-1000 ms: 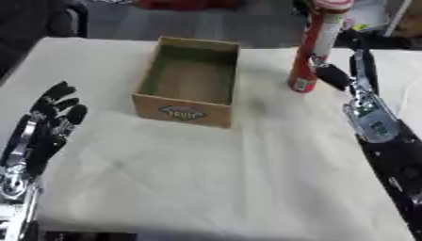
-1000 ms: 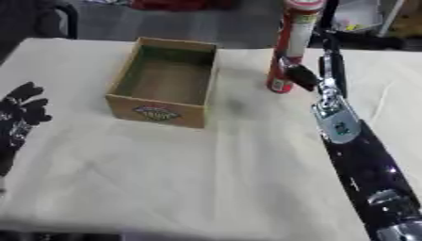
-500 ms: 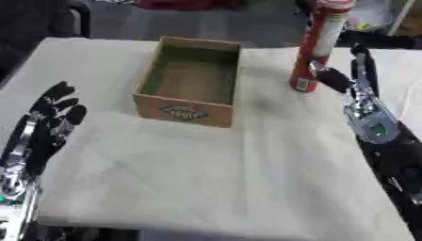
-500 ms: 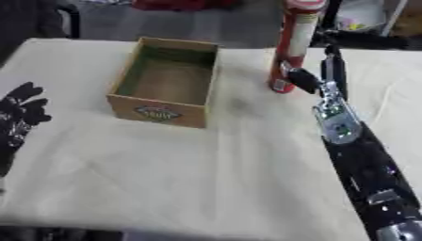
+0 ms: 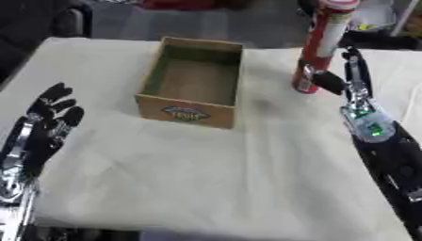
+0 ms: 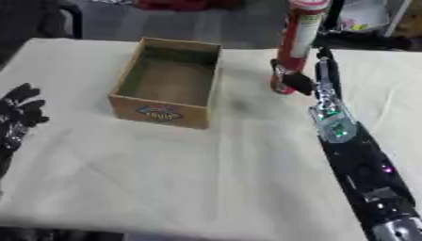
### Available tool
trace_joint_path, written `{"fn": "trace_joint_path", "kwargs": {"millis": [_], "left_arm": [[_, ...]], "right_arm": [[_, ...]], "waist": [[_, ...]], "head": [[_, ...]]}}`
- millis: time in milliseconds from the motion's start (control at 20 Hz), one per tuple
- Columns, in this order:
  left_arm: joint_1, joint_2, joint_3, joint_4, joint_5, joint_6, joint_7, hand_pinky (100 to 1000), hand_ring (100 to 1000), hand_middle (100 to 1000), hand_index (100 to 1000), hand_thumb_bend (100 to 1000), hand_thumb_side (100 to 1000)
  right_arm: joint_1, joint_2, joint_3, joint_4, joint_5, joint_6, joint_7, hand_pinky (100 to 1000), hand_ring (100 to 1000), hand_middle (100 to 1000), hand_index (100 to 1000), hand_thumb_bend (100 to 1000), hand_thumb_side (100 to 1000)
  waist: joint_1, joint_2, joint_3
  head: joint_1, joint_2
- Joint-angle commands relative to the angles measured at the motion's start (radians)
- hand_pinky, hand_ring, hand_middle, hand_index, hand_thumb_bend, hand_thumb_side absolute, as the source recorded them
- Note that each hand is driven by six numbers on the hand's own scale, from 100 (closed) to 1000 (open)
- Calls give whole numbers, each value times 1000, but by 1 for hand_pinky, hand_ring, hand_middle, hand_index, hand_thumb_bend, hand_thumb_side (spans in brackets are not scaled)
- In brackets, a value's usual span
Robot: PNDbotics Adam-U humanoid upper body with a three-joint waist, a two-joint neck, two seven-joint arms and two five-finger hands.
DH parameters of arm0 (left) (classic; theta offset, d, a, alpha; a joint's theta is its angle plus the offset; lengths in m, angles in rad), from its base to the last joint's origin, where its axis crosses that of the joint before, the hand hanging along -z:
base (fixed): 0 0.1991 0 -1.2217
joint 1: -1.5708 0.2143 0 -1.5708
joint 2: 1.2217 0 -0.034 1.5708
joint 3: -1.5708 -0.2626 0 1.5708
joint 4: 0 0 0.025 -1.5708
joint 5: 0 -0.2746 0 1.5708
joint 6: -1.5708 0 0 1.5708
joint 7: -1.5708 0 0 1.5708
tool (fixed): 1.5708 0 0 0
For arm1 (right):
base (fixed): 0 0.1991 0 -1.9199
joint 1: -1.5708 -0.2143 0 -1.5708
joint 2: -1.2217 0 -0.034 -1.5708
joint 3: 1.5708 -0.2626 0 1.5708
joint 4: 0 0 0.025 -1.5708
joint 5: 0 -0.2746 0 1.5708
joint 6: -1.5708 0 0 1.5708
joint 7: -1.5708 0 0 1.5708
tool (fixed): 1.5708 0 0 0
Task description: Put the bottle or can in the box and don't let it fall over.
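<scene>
1. Reaching stage: our right hand (image 5: 350, 80), fingers straight and apart, touches the upright red can (image 5: 320, 44), right of the box (image 5: 191, 83).
2. Next we need to close round it and lift level.
3. Left hand (image 5: 45, 124) rests open, lower left.

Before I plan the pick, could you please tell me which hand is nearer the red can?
Right. The right hand is beside the red can; the left hand rests far across the table.

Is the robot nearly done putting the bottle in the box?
Not yet. The box holds nothing, and the bottle stands upright on the table to its right. The right hand is at the bottle's mid-height, with the thumb against it. The left hand rests open. Lifting and placing remain.
</scene>
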Motion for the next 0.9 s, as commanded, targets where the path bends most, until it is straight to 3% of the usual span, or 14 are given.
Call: {"fn": "trace_joint_path", "kwargs": {"millis": [50,900], "left_arm": [[-17,14,-1,-20,2,-3,-5,766,883,877,963,711,662],[-27,17,-5,-22,3,-4,-9,766,884,876,963,716,662]], "right_arm": [[-31,-10,-9,2,-16,-5,2,996,1000,999,1000,523,335],[-69,-21,-42,64,-37,-10,-53,997,1000,995,1000,511,344]], "waist": [[11,6,5],[6,22,34]], "head": [[-6,-15],[-18,-31]]}}
